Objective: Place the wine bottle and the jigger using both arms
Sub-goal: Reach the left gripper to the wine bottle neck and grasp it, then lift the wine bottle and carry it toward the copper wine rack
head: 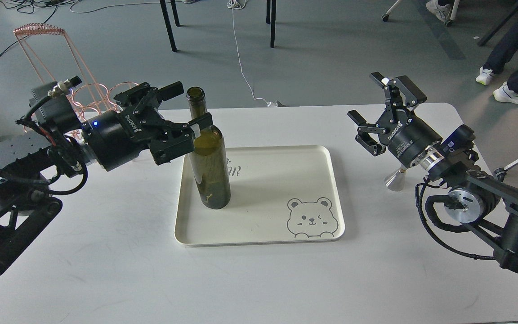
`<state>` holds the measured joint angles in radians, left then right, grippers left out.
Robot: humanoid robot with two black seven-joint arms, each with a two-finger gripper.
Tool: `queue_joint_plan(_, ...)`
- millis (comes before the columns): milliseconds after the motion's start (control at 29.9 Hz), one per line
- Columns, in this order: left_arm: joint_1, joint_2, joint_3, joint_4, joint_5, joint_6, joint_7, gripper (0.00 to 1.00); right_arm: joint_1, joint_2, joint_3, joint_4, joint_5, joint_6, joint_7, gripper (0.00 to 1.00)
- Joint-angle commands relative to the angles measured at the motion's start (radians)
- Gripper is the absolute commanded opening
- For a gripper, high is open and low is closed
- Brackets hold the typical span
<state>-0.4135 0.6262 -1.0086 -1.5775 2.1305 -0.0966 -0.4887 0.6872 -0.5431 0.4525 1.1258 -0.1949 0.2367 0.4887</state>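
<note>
The dark olive-green wine bottle (208,168) stands upright at the left end of the cream tray (286,198). My left gripper (190,104) is open, its two fingers on either side of the bottle's neck and shoulder, not closed on it. The silver jigger (394,179) stands on the table right of the tray, partly hidden under my right arm. My right gripper (378,100) is open and empty, above and behind the jigger.
A copper wire bottle rack (68,87) stands at the table's back left, behind my left arm. The tray has a bear drawing (310,218) at its front right. Chair legs and people's feet are on the floor beyond the table.
</note>
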Motion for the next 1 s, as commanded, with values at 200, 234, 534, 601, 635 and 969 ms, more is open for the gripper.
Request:
queue_joint_plan(200,-0.071,-0.049,0.07,0.076,0.0,0.0,0.0,0.98,0.0,-0.009,0.003,0.003,0.0,-0.014,0.0,0.98)
queue_joint_plan(234,-0.074,-0.057,0.07,0.08,0.0,0.0,0.0,0.98,0.0,-0.011,0.005,0.003,0.0,-0.014,0.0,0.98)
queue_joint_plan(534,-0.074,-0.066,0.076,0.082,0.0,0.0,0.0,0.76,-0.003,-0.023,0.005,0.009,0.0,-0.019,0.0,0.98)
queue_joint_plan(601,-0.074,-0.066,0.076,0.082,0.0,0.0,0.0,0.53,-0.003,-0.023,0.005,0.009,0.0,-0.019,0.0,0.98)
queue_joint_plan(635,-0.074,-0.066,0.076,0.082,0.0,0.002,0.0,0.44,-0.003,-0.023,0.005,0.009,0.0,-0.019,0.0,0.98)
queue_joint_plan(969,-0.074,-0.069,0.076,0.079,-0.003,0.005,0.0,0.2,-0.015,-0.023,0.005,0.011,0.0,-0.02,0.0,0.98)
